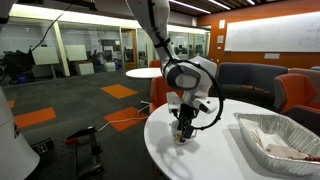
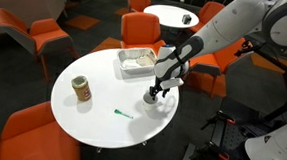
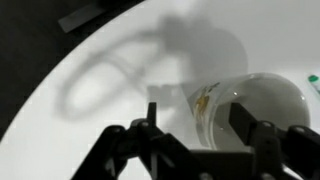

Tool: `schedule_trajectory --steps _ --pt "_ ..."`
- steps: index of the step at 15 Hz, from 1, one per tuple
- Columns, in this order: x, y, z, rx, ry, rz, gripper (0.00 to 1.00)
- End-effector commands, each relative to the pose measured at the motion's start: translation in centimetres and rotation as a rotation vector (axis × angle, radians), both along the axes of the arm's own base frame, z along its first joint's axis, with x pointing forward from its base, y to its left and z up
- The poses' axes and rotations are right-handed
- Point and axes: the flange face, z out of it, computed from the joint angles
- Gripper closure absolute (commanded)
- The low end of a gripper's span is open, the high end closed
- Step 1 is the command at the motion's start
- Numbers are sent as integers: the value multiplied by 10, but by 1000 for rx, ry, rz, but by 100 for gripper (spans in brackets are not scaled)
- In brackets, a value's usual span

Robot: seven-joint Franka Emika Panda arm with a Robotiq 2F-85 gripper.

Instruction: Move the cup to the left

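The cup is a small white mug with a faint coloured print. It stands near the edge of the round white table. My gripper is open and low over it. One finger is outside the printed wall and the other inside the rim, with a gap to the wall on each side. In both exterior views the gripper hangs right over the cup. The handle is hidden.
A brown jar with a pale lid stands on the far side of the table from the cup. A foil tray lies near the cup. A small green stick lies between jar and cup. Orange chairs ring the table.
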Motion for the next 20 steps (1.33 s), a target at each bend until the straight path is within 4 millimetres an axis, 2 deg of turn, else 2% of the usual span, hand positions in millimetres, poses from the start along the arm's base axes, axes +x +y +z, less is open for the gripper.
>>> schedule_trajectory --steps 1,7,9,11,14,16,20 --pt "11 1 -2 -15 4 -21 52" --pt "15 7 0 -34 3 -8 98" --pt "16 9 1 -39 0 0 100" --pt "17 11 6 -37 -2 5 98" --pt "21 11 21 -16 -25 2 97" --pt "33 10 32 -14 -54 -2 97" --pt "73 11 58 2 -100 -3 97"
